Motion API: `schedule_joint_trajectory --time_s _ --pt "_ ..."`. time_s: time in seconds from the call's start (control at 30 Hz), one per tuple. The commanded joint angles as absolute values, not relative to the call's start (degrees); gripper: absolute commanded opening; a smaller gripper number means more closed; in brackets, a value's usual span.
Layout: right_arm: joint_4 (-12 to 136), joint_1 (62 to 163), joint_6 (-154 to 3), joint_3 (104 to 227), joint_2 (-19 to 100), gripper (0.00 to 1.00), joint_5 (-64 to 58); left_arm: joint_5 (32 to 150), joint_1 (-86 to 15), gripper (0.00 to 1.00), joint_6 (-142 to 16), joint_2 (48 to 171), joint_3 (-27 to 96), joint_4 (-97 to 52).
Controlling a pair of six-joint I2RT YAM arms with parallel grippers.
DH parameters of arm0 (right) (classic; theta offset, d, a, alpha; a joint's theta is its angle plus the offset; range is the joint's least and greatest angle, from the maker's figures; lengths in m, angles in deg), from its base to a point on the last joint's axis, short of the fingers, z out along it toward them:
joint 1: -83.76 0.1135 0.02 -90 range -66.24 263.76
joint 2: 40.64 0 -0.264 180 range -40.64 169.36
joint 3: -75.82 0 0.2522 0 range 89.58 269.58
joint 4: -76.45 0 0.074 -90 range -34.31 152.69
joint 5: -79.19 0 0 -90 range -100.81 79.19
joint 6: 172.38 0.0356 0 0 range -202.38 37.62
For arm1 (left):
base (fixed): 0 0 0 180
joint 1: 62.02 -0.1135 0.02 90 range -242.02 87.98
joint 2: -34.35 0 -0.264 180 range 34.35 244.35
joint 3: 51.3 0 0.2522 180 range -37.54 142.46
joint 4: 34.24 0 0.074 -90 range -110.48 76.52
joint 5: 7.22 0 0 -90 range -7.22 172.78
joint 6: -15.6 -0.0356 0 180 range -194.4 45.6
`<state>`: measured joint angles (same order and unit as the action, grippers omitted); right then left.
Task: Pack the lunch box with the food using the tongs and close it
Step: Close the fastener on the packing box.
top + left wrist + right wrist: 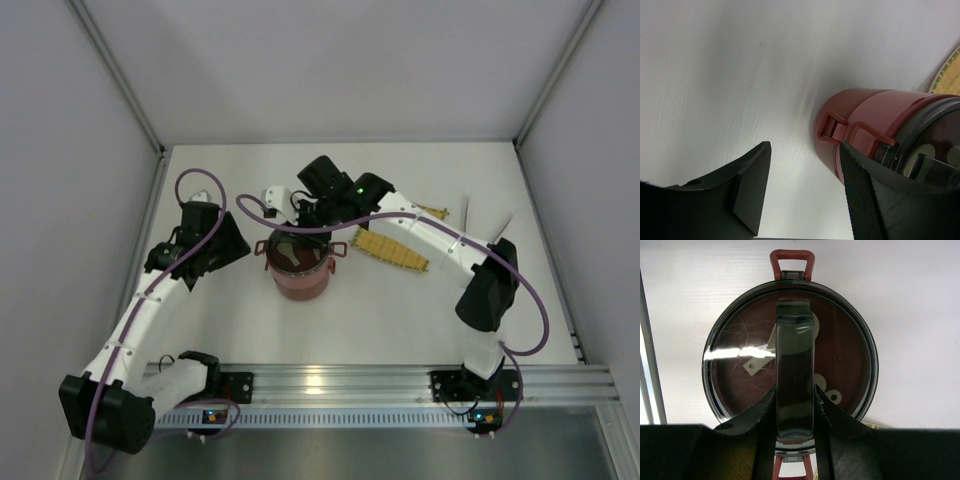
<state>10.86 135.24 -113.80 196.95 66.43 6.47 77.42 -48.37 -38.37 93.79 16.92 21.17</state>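
The dark-red lunch box point(300, 278) stands stacked in the middle of the table, its smoky grey domed lid point(840, 345) on top. My right gripper point(795, 390) comes down from above and is shut on the lid's arched handle point(795, 355). Through the lid I see cream spoon-shaped pieces point(757, 364) on a flat red lid. My left gripper point(804, 147) hangs open just left of the lunch box point(860, 112), its right finger close to a red side clasp point(840, 131). Two thin pale arms of the tongs point(467, 210) poke out behind the right arm. No food shows.
A yellow woven mat point(392, 250) lies right of the lunch box, partly under the right arm. White walls close in the table on three sides, and a metal rail point(330, 380) runs along the near edge.
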Motion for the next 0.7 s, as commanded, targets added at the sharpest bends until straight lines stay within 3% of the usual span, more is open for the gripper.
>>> schedule_joint_trajectory --time_s 0.0,0.67 --pt "10.0 135.4 -113.5 198.1 68.7 0.02 7.1 77.4 -48.2 0.62 -38.6 93.6 18.9 20.6" --pt "9.2 136.1 -112.2 199.7 69.3 0.03 6.8 77.6 -48.2 0.63 -38.6 93.5 18.8 20.7"
